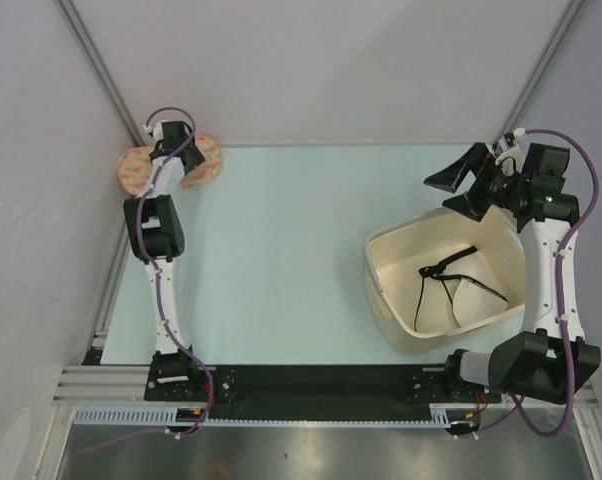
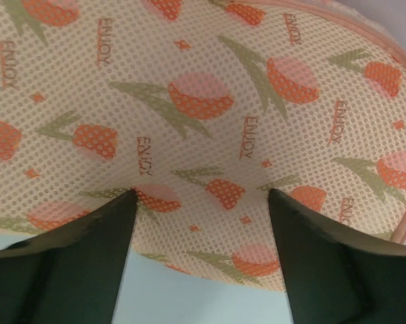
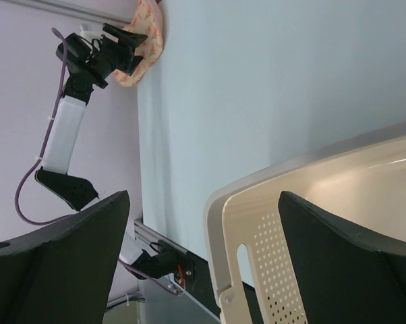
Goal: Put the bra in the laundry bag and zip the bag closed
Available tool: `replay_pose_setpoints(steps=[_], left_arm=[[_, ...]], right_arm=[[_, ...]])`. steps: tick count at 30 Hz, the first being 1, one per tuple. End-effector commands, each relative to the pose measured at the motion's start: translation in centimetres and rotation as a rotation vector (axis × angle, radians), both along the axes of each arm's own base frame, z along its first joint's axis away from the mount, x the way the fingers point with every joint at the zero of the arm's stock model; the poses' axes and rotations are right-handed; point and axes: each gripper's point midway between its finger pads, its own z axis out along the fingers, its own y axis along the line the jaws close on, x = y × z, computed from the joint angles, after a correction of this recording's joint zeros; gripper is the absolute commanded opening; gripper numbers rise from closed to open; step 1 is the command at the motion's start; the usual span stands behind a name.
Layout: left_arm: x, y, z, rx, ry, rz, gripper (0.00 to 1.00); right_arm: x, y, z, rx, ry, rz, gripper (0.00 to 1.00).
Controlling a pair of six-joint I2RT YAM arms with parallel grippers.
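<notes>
Two claws stand at opposite ends of the surface (image 1: 281, 250), each by one of the task's things. The left claw (image 2: 201, 194) is stretched to the far left corner and points down at the bag (image 1: 207, 166), which lies flat there near the wall. In its wrist view the patterned mesh fills the gap between the dark fingers (image 2: 88, 263), which stand wide apart with nothing pinched. Whether the tips rest on the fabric I cannot tell. That stance reads as the approach to a grab: the bag lies too far off in the corner to be loaded, so it probably has to be taken by an edge and brought towards the middle. Whether its zip is undone cannot be seen. The bra (image 1: 451, 285) is well apart from it, lying in the basket (image 1: 377, 272) on the right side, with its black straps trailing over the cream cups. The right claw (image 3: 204, 196) hangs above the basket's far rim, spread wide and holding nothing, its camera looking across that rim. Placed so, it seems ready to drop in for the bra once the bag is within reach. Nothing of the task is done: the bra is not in the bag. The likely trouble is soft mesh slipping or bunching when pinched.
</notes>
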Motion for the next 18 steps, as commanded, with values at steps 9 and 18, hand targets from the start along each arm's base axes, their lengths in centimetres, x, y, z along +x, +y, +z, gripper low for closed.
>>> replay_pose_setpoints(steps=[9, 18], left_arm=[[-1.9, -3.1, 7.5, 0.01, -0.036, -0.091, 0.0], [-11.7, -14.6, 10.7, 0.06, -0.02, -0.335, 0.0]], right_arm=[[-0.8, 3.7, 2.2, -0.123, -0.075, 0.131, 0.96], [-4.3, 9.3, 2.5, -0.203, -0.128, 0.308, 0.95]])
